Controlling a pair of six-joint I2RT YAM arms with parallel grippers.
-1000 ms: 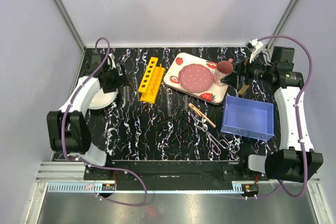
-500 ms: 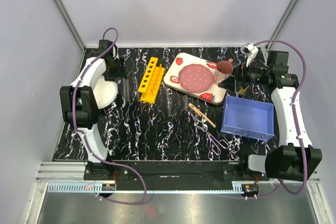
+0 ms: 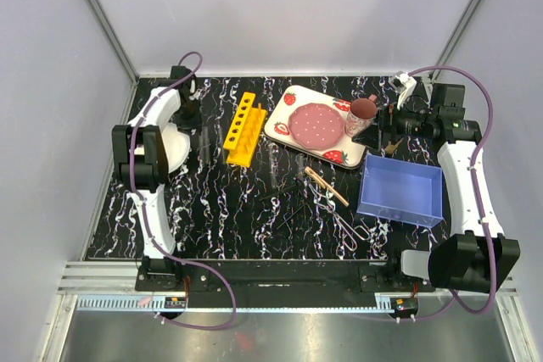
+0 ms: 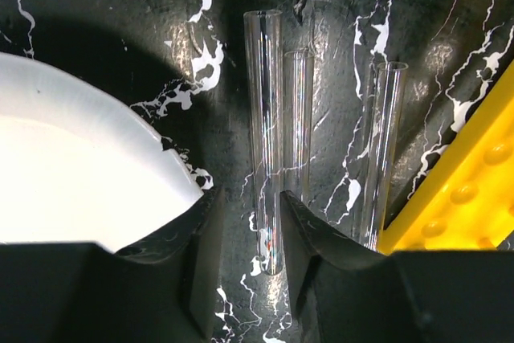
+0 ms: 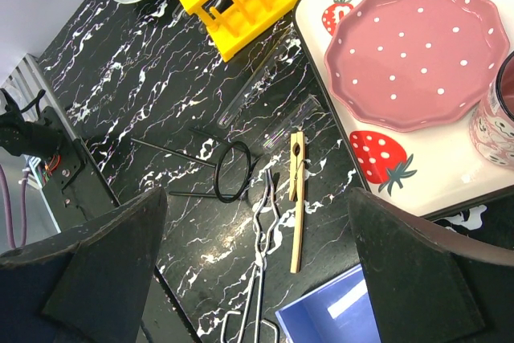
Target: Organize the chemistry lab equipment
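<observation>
- Glass first: three clear tubes lie side by side on the black marbled table, running up and down the middle of the left wrist view. The yellow rack is just beside them at the right edge, and they lie outside it.
- The left gripper is still above the table, short of the leftmost tube. Its fingers stand narrowly apart, and a dark strip of table shows between the left one and the glass, so it is not clamped.
- A white bowl fills the left of that view.
- Two more tubes lie slanted below the rack in the right wrist view.
- Lower centre there: a black ring with thin rods, a tan wooden clamp, and silvery forceps, close together on the table.
- The strawberry tray, upper right, holds a pink dotted plate and, at its right end, a pink cup.
- A blue box sits right of centre in the top view.
- The right gripper hangs high beside the pink cup with its fingers spread wide, nothing between them.
</observation>
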